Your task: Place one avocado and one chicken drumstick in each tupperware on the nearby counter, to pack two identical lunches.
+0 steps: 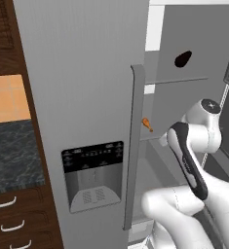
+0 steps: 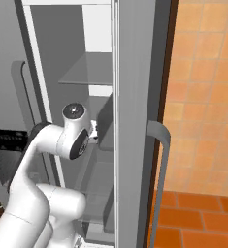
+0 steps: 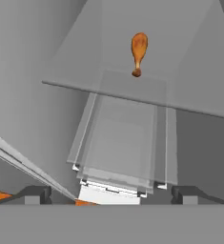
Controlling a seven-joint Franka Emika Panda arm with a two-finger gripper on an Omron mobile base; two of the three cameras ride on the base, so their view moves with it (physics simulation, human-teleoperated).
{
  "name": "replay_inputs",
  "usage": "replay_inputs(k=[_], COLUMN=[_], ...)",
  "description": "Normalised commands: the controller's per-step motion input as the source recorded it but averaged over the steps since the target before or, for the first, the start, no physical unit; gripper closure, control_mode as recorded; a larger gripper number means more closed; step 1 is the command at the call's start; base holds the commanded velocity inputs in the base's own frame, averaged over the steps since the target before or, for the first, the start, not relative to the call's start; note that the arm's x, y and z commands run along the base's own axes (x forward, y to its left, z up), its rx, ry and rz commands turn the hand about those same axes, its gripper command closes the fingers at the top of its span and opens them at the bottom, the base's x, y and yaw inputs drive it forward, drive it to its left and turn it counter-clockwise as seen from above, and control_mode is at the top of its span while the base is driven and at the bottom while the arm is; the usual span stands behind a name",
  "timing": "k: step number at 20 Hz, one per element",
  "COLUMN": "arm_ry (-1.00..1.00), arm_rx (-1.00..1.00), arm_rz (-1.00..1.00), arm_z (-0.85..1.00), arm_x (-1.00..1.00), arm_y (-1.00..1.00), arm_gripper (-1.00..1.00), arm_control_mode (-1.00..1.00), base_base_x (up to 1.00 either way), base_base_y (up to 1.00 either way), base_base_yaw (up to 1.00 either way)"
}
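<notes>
A brown chicken drumstick (image 3: 138, 51) lies on a glass shelf (image 3: 113, 88) inside the open fridge, ahead of and below my gripper (image 3: 111, 195). The gripper is open, nothing between its fingertips (image 3: 37, 194). From the left base view the drumstick (image 1: 147, 124) shows small on a middle shelf, and a dark avocado (image 1: 183, 59) sits on the shelf above it. My arm (image 1: 186, 155) reaches into the fridge interior. The dark speckled counter (image 1: 11, 155) lies left of the fridge. The tupperware is out of view.
The closed left fridge door (image 1: 86, 97) carries a long grey handle (image 1: 137, 146) and a dispenser panel (image 1: 92, 175). The other door (image 2: 135, 121) with its handle (image 2: 160, 169) stands open at my right. Lower glass shelves (image 3: 118, 152) sit beneath the drumstick's shelf. Drawers (image 1: 4, 202) are under the counter.
</notes>
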Motion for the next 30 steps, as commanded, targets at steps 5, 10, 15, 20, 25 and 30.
replay_inputs(k=[5,10,15,20,25,30], arm_ry=[0.00,-0.03,0.00,0.00,0.00,0.00], arm_rx=[0.00,0.00,0.01,0.01,0.00,0.00], arm_rz=[0.10,0.00,0.00,0.00,0.00,0.00], arm_z=[-0.07,-0.27,-0.25,-0.17,-0.21,-0.28], arm_x=[0.92,0.77,0.77,0.75,0.69,0.67], arm_y=[0.00,0.00,0.00,0.00,0.00,-0.01], arm_gripper=[-1.00,-1.00,-1.00,-1.00,-1.00,-1.00], arm_control_mode=[-1.00,-1.00,-1.00,-1.00,-1.00,-1.00], base_base_x=[0.00,0.00,0.00,0.00,0.00,0.00], base_base_y=[0.00,0.00,0.00,0.00,0.00,0.00], base_base_yaw=[0.00,0.00,0.00,0.00,0.00,0.00])
